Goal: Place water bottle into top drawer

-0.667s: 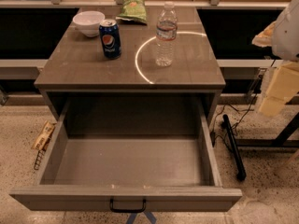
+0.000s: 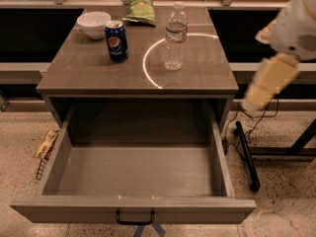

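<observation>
The water bottle stands upright on the cabinet top, right of centre, inside a bright ring of light. It is clear and ribbed, with a white cap and a pale label band. The top drawer is pulled fully open below and its inside shows nothing in it; a black handle sits on its front. My arm comes in from the right edge, white and cream. My gripper hangs at its lower end, right of the cabinet's corner and apart from the bottle.
A blue Pepsi can, a white bowl and a green chip bag stand on the cabinet top, left of and behind the bottle. A black bar and cables lie on the floor at the right. A snack wrapper lies at the left.
My arm has moved left, further into view at the right. The bottle, the can and the drawer have not moved.
</observation>
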`<state>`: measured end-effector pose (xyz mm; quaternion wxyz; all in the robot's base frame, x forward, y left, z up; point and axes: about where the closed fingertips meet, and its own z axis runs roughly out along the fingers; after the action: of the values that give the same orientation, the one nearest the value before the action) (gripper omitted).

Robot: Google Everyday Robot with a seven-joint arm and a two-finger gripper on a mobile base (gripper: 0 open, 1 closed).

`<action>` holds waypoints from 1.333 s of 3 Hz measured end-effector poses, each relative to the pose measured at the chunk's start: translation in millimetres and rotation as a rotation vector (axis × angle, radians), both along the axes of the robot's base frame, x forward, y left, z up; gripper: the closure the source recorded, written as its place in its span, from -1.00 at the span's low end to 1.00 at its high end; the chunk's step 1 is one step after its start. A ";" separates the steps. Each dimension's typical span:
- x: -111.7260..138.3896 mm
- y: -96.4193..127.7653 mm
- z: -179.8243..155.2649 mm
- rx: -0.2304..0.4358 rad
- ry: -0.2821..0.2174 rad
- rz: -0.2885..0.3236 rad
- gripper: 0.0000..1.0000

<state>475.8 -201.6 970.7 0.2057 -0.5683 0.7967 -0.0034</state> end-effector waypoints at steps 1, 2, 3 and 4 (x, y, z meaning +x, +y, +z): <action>78.1 25.5 -1.5 0.237 -0.078 -0.108 -1.00; 150.6 48.8 -4.4 0.492 -0.178 -0.185 -1.00; 183.5 55.3 -15.7 0.604 -0.255 -0.213 -1.00; 214.4 65.5 -7.2 0.646 -0.318 -0.207 -1.00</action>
<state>690.2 -136.1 963.5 0.4941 -0.3830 0.7680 0.1393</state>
